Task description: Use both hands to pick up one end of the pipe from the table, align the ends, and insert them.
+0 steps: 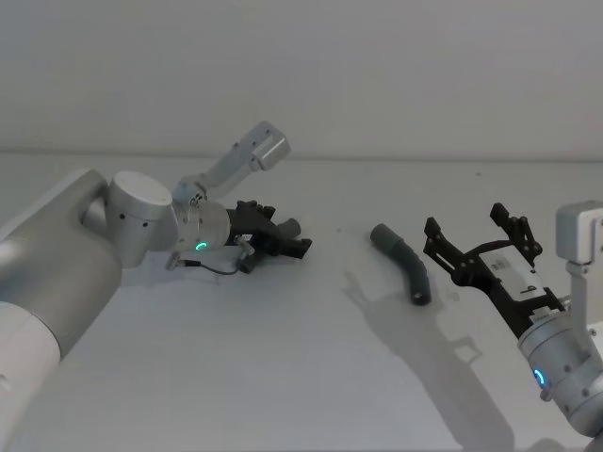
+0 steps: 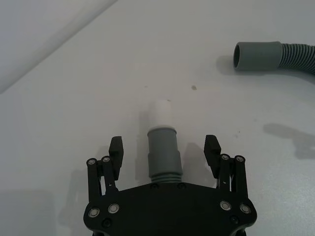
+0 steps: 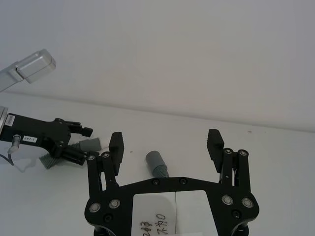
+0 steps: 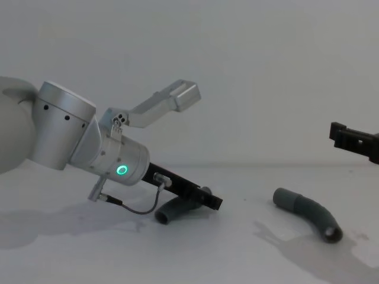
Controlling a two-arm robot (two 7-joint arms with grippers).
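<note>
The table (image 1: 283,377) is a plain, matt white-grey surface that runs back to a pale wall (image 1: 396,75). Two dark grey pipe pieces lie on it, well apart. The shorter piece (image 4: 170,213) lies on the robot's left, its whitish tip (image 2: 161,114) over bare surface. The curved longer piece (image 1: 403,259) lies to the right, its wide collar mouth (image 2: 239,57) turned toward the left side. A small dark speck (image 2: 194,88) marks the surface between them.

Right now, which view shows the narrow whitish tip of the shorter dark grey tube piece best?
Left wrist view: the whitish tip stands clear against the table, between the open fingers of the left gripper. Head, chest and right wrist views show the short piece's grey body, partly behind that gripper; the tip cannot be told.
</note>
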